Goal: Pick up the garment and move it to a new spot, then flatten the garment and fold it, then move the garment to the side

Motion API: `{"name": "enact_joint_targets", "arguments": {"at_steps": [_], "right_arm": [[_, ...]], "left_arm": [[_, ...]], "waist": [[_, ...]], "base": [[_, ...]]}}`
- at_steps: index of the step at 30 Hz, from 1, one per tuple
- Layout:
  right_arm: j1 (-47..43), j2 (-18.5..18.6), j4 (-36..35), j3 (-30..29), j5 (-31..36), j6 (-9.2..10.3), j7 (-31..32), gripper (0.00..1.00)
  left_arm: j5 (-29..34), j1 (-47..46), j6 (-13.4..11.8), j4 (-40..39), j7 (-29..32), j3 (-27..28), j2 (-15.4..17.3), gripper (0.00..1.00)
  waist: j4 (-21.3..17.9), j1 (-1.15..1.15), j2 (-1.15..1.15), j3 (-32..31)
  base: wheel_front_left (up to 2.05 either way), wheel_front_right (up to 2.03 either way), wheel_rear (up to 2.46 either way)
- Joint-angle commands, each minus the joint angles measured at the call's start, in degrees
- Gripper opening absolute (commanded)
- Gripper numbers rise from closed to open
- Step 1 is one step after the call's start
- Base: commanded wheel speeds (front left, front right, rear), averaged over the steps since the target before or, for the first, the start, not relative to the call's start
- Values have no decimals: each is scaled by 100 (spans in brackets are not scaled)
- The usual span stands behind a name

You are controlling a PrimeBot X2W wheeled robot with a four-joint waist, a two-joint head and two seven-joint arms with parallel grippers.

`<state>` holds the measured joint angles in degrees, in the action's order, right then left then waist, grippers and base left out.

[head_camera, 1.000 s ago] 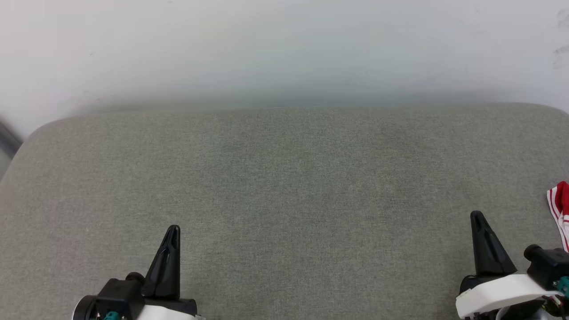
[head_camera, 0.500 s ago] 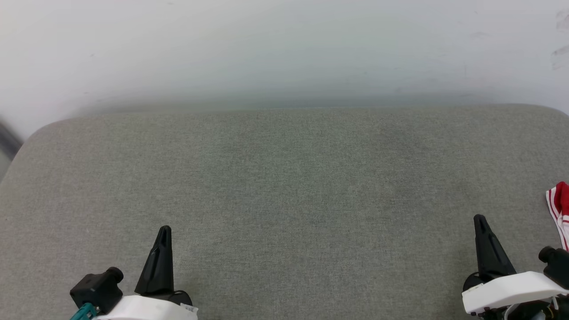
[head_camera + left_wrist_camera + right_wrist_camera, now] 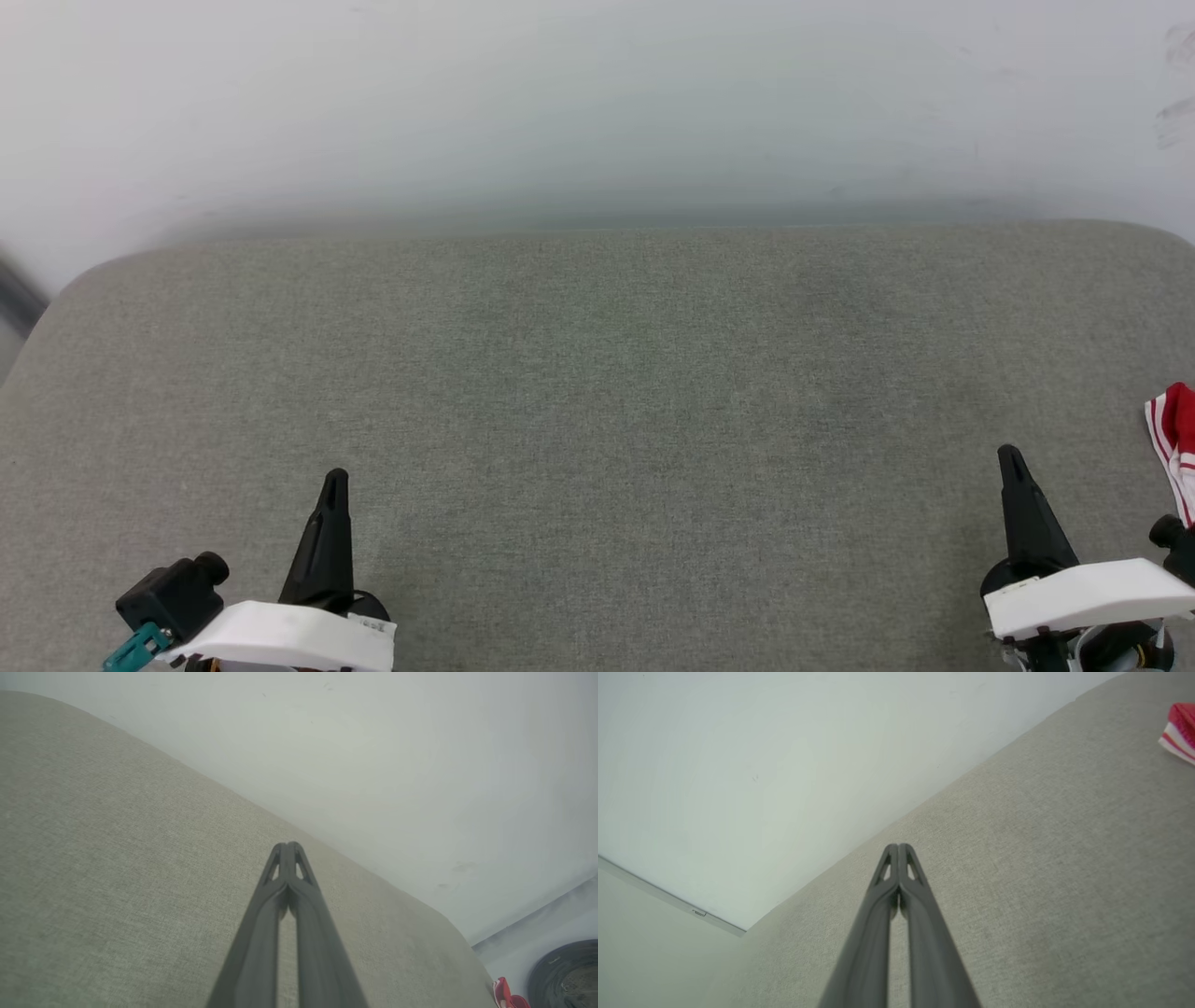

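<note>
A small part of the red garment with red-white striped trim [image 3: 1178, 439] lies at the right edge of the grey cushioned surface [image 3: 597, 392]; most of it is cut off by the frame. Its corner also shows in the right wrist view [image 3: 1178, 730] and, tiny, in the left wrist view [image 3: 507, 996]. My left gripper [image 3: 334, 481] sits low at the left, shut and empty, tips together [image 3: 289, 845]. My right gripper [image 3: 1008, 455] sits low at the right, shut and empty [image 3: 899, 847], a short way left of the garment.
A pale wall [image 3: 597, 103] rises behind the grey surface's far edge. The surface's corners are rounded. A dark round object [image 3: 567, 973] sits on the floor beyond the surface's end in the left wrist view.
The left arm has turned at the wrist and slid slightly left and back. The right arm has turned at the wrist, its gripper staying about in place. The garment has not moved.
</note>
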<state>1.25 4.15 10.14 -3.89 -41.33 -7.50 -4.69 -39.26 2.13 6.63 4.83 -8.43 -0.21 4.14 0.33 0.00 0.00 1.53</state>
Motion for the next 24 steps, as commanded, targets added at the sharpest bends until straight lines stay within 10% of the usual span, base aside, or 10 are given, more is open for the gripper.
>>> {"name": "enact_joint_targets", "arguments": {"at_steps": [1, 24], "right_arm": [[165, -3, -45, -25, -205, 0, 35, 0], [293, -45, 97, -108, -1845, 1, 403, 0]], "left_arm": [[-206, -143, 36, -32, 36, 17, 41, 0], [-2008, -382, 52, 269, 437, 133, 68, 0]], "waist": [[0, 0, 0, -2], [-9, 0, 0, -35]], "base": [[0, 0, 0], [0, 0, 0]]}}
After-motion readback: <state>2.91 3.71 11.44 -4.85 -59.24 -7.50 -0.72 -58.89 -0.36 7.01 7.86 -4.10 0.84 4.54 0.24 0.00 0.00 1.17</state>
